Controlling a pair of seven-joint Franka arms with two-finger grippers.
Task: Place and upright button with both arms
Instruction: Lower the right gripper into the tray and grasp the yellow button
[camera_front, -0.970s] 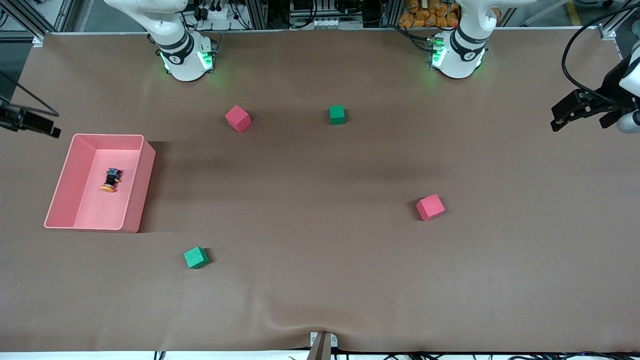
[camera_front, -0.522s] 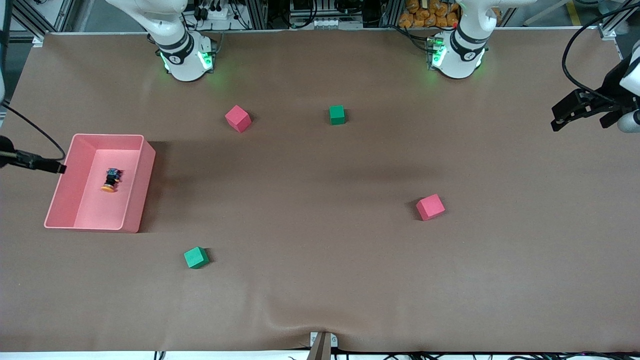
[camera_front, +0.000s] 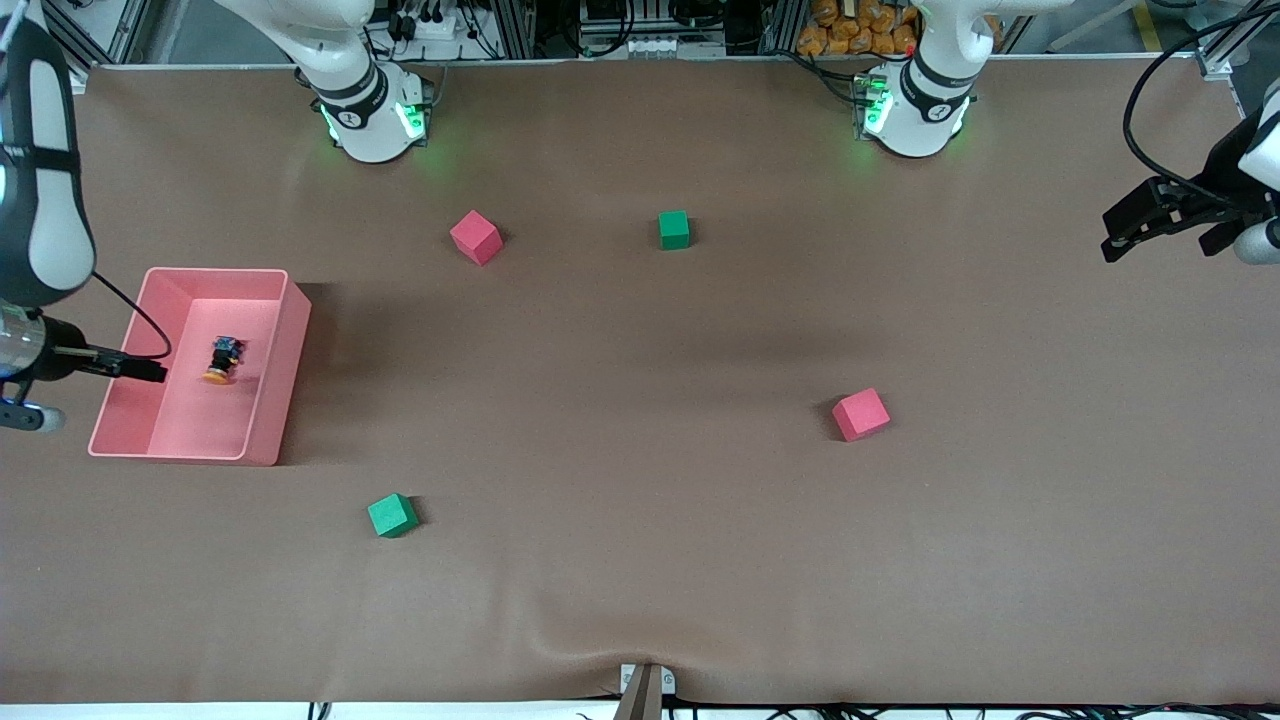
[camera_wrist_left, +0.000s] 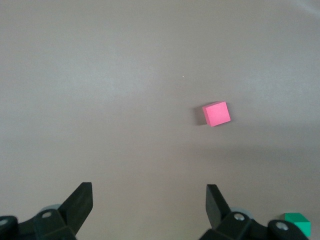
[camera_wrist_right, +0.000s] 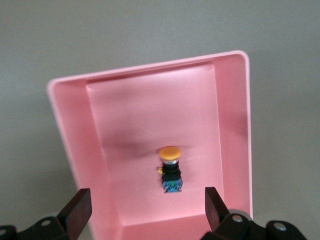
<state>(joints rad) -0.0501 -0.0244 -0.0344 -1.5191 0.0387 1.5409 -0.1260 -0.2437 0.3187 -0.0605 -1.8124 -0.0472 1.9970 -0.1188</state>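
Orange-capped, the button (camera_wrist_right: 170, 170) lies on its side in the pink bin (camera_front: 285, 380), so the spread right claw (camera_wrist_right: 145, 206) is best lowered squarely astride its body, while the spread left claw (camera_wrist_left: 148, 205) waits over the table (camera_front: 640, 560).

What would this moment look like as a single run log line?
button: on its side in pink bin | right pincer: open, above bin | left pincer: open, waiting over left arm's table end

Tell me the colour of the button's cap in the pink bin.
Orange, on the button lying in the pink bin; clearest in the right wrist view.
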